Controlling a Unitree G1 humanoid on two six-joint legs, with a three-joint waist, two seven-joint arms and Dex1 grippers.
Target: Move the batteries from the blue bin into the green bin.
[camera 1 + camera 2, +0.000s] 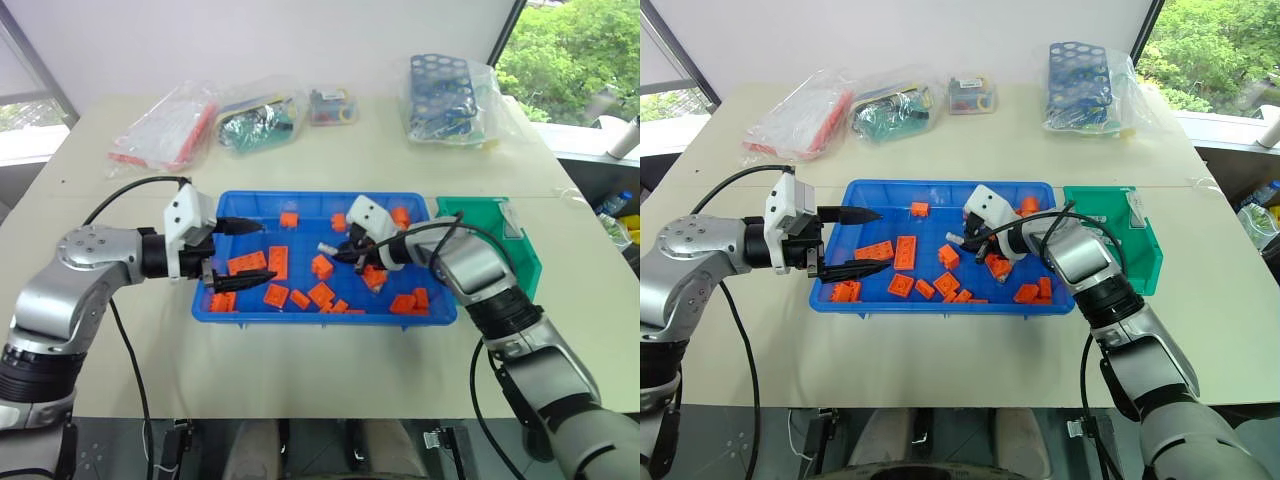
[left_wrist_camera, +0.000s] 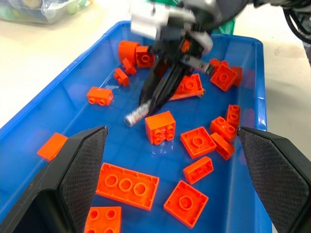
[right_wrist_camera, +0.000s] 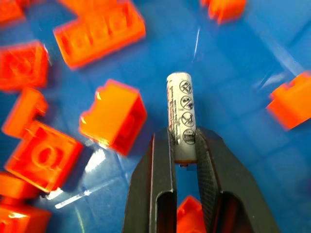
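The blue bin [image 1: 320, 197] sits mid-table, littered with orange bricks [image 1: 278, 262]. My right gripper [image 3: 183, 138] is down inside it, shut on one end of a silver-grey battery [image 3: 181, 116] whose free end sticks out past the fingertips beside an orange brick. The left wrist view also catches this battery [image 2: 137, 114] just above the bin floor. My left gripper [image 1: 243, 250] hovers over the bin's left end, open, with nothing between its fingers. The green bin [image 1: 520, 250] stands against the blue bin's right end.
Along the table's back edge lie clear bags of parts [image 1: 165, 125] [image 1: 260, 110], a small box [image 1: 333, 105] and a bagged blue rack with holes [image 1: 445, 85]. Bare tabletop lies in front of both bins.
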